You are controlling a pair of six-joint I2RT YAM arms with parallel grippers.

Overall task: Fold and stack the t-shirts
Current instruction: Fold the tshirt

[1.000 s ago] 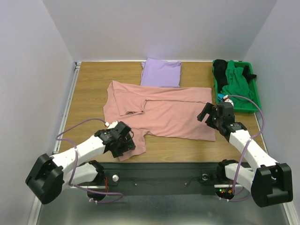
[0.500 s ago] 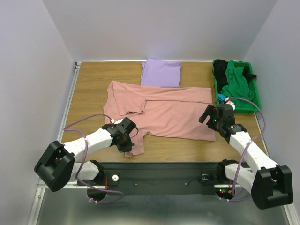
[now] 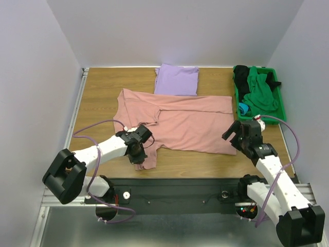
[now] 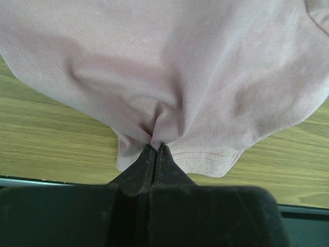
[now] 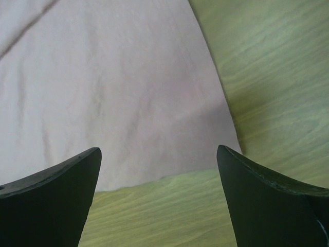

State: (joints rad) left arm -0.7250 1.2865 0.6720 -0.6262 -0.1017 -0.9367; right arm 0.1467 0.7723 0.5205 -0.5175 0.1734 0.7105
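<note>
Pink shirt (image 3: 180,121): flat across middle of table (image 3: 97,92), collar end left, hem right, far side seemingly folded in.
Left gripper (image 4: 156,148): clamped on a bunch of cloth just by near-left sleeve hem, puckers fanning out from the pinch.
Lavender shirt (image 3: 177,80): already folded, at far edge, just beside pink shirt's far side.
Right gripper (image 5: 158,150): fingers wide apart, holding nothing, poised over near-right hem corner.
Green bin (image 3: 281,110): far right, dark and green clothes inside.

Step in hand, as judged: folding whole near side, sleeve included, in over the body with both grippers.
To do it well:
- Lift only enough to clear the table.
- Carry near side up and over the body, then lay hem flat and release without dragging.
- Keep pull gentle, or risk sliding the whole shirt and skewing the crease.
- Better to grab hem corner with right gripper first, to lift and fold the near side together with left gripper.
- Aim for a straight edge parallel to the long side.
- Possibly pinching two layers; cannot tell from wrist view.
</note>
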